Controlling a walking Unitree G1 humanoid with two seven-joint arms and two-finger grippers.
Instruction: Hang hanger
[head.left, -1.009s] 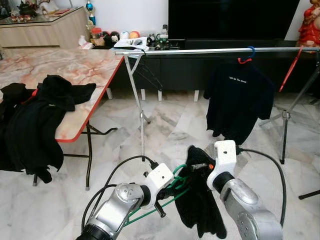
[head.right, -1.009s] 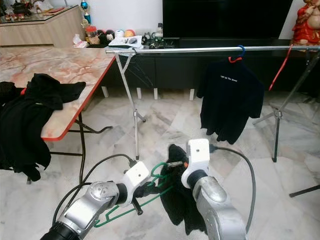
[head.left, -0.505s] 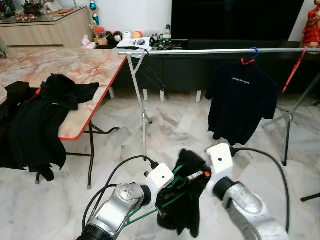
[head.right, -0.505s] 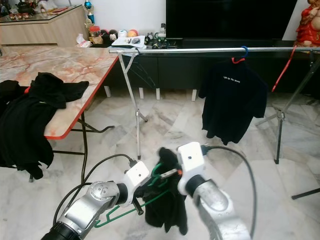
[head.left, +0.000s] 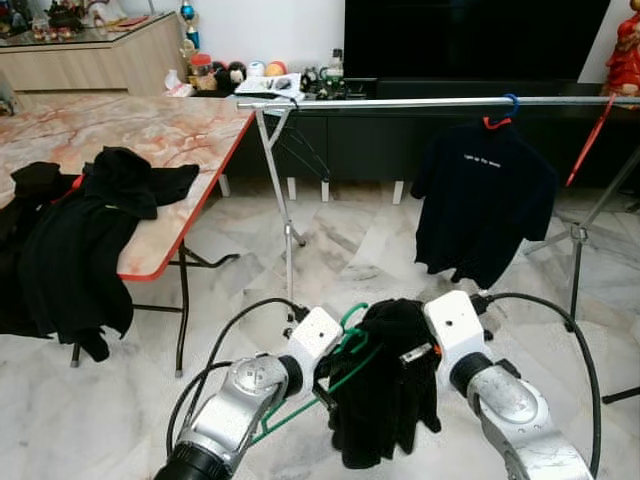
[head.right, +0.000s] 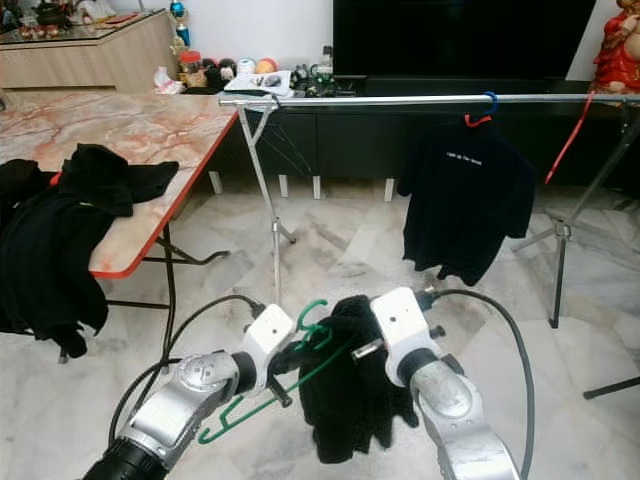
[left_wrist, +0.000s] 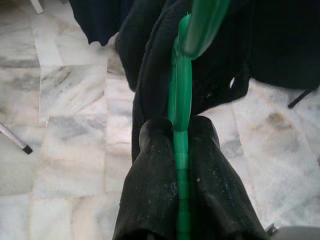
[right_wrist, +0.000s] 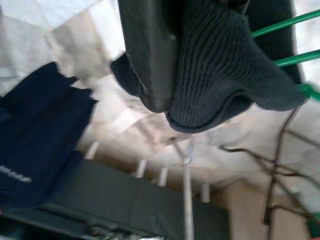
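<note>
A green hanger is held low in front of me, its hook pointing up. My left gripper is shut on the hanger's green neck. A black knitted garment drapes over the hanger and hangs down between my two arms. My right gripper is at the garment's right shoulder and shut on the cloth; in the right wrist view a black finger presses against the knit. Ahead, at chest height, runs the metal clothes rail.
A black T-shirt hangs on the rail at the right, with a red hanger beyond it. A marble-patterned folding table at the left carries black clothes. The rail's stand legs stand on the marble floor.
Both grippers have stayed at about the same height with the hanger and garment. The right gripper has moved to the right, and the garment now hangs spread between the two arms. The camera has shifted slightly.
</note>
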